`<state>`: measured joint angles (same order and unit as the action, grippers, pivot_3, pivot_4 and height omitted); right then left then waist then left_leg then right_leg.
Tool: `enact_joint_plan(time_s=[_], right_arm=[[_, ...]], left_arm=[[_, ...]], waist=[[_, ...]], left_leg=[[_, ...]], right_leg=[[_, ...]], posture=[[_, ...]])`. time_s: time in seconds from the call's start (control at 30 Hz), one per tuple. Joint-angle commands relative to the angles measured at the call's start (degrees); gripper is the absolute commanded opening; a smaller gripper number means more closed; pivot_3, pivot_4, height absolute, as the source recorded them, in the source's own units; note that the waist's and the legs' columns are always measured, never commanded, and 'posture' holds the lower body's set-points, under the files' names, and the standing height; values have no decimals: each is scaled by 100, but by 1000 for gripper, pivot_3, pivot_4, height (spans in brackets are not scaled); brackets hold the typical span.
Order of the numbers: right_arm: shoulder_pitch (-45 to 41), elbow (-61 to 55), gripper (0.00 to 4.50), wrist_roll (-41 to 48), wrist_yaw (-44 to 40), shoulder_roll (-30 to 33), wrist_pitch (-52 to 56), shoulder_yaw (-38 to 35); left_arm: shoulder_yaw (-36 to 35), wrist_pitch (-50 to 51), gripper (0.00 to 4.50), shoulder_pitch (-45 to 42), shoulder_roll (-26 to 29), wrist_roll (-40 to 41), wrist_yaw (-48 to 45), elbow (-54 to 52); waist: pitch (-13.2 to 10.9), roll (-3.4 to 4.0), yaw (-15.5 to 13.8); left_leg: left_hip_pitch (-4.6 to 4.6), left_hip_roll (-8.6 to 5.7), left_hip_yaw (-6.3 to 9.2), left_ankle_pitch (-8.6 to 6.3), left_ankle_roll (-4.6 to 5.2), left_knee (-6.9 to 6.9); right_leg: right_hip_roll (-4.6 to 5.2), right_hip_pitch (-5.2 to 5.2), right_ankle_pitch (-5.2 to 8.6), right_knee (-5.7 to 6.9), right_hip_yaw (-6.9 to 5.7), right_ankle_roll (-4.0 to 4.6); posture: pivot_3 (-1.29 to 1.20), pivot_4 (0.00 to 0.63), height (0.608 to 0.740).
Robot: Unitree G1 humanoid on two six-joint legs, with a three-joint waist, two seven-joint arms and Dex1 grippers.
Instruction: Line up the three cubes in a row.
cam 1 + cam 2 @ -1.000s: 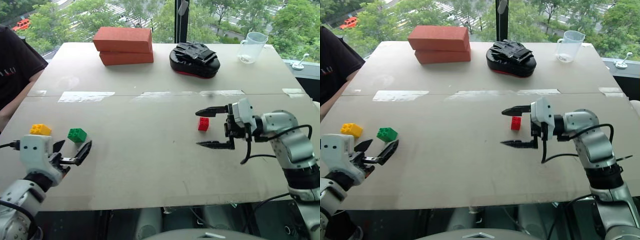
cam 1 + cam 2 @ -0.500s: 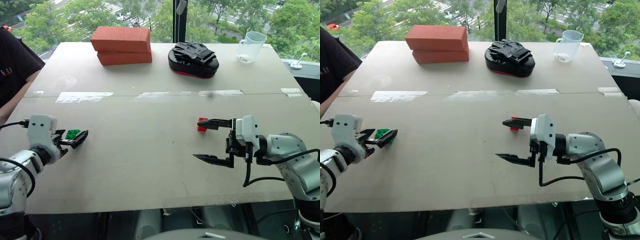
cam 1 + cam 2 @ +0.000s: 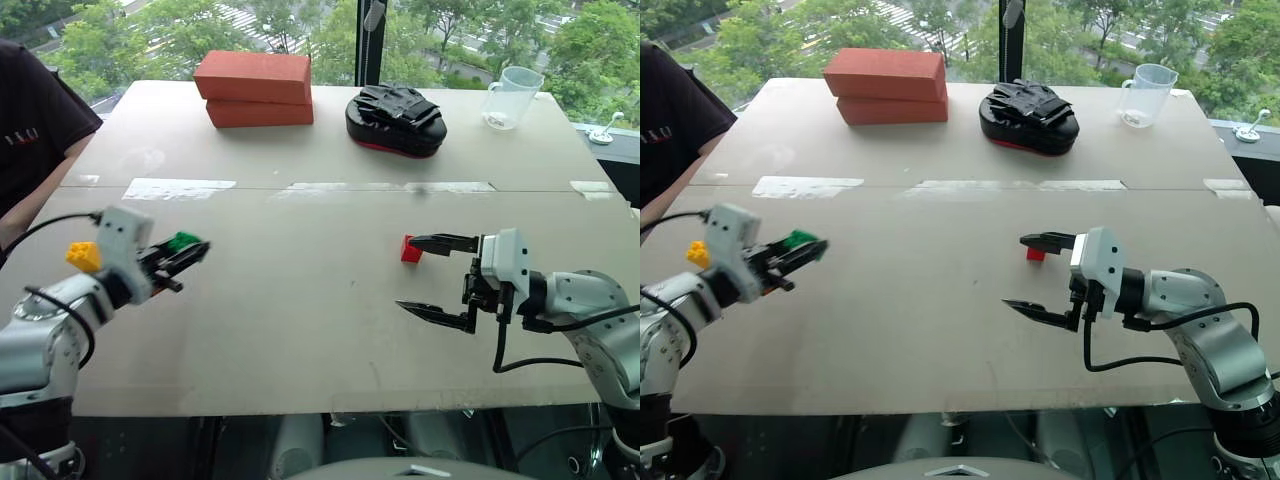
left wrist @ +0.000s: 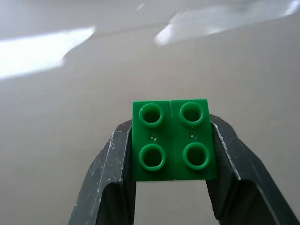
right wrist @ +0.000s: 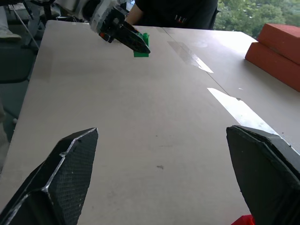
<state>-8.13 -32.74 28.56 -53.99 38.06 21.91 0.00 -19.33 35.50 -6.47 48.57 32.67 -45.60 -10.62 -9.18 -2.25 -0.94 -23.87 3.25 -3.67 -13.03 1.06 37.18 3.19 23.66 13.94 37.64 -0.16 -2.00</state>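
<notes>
Black fingers of the left gripper are clamping the green cube by its sides, studs up, carrying it above the table near the left edge, likely toward the red cube. Near the right edge, the right gripper is gaping empty beside red; the yellow cube is sitting at the left edge.

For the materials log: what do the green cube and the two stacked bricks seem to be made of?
Green cube: glossy moulded plastic, judging by its smooth studs and sheen. Stacked bricks: matte red-orange, probably fired clay or foam; the look leaves it open.
</notes>
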Motion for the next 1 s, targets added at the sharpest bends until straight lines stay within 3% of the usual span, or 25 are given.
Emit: enact_joint_plan(time_s=[0.03,0.2,0.3,0.4,0.5,0.7,1.0], right_arm=[[169,-102,4500,129,-30,152,-137,-393],[455,-229,4500,218,58,272,-88,-670],[850,-400,4500,395,157,385,112,-1001],[1148,-575,4500,460,292,419,170,-1193],[1384,-763,4500,544,433,425,241,-1359],[1625,-919,4500,506,715,440,377,-1462],[1639,-981,4500,540,1154,443,762,-1433]], left_arm=[[1042,-410,1321,-667,230,-218,-1101,-50],[2312,-1057,1321,-2023,-41,-846,-2085,815],[3151,-1631,1321,-3243,-659,-1421,-2759,2067],[3505,-2229,1321,-3821,-1063,-1827,-3164,3070],[3684,-2861,1321,-4304,-1515,-2164,-3364,4103],[3705,-3403,1321,-4824,-2062,-2511,-3491,5170],[3705,-4132,1321,-5027,-2292,-3015,-3536,6124]], waist=[[-3,4,-7],[-4,4,97],[-11,2,17],[-10,1,-43],[-11,0,28],[-12,-2,26],[-12,-3,20]], left_leg=[[0,-1,0,0,0,0],[1,-6,-27,1,2,3],[0,-4,-26,1,2,2],[-14,-9,-10,1,2,18],[-15,-10,-21,0,3,24],[-17,-9,-6,0,4,24],[-20,-9,0,0,4,25]], right_leg=[[-1,0,0,0,0,0],[-35,-1,0,2,2,0],[-49,1,-7,7,8,-19],[-54,-6,-5,0,-1,-16],[-52,-7,-5,-6,12,-17],[-56,-5,-11,0,4,-28],[-55,-5,-12,2,1,-29]], posture=[[0,150,740],[0,150,740],[0,150,740],[0,150,740],[0,150,740],[0,150,740],[0,150,740]])
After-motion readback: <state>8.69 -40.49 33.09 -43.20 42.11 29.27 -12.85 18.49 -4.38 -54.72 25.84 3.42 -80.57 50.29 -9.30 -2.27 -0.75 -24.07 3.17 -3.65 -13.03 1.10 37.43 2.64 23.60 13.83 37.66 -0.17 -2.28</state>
